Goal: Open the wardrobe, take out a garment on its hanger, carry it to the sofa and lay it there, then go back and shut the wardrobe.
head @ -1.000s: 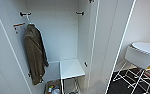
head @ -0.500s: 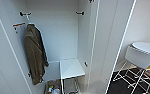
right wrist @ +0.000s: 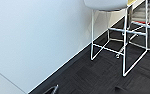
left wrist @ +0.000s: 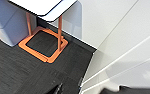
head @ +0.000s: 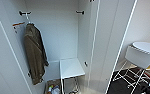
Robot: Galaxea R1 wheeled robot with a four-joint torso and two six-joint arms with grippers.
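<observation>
Both arms' fingers look spread and hold nothing. The wardrobe (head: 66, 37) stands open across the left and centre of the head frame, an olive-brown jacket (head: 34, 53) hanging tall at left, a small white table (head: 71, 68) at lower centre. No white T-shirt hangs inside. The left wrist view adds an orange-framed side table (left wrist: 47, 42); the right wrist view a white stool (right wrist: 118, 37) on dark carpet (right wrist: 103, 75).
</observation>
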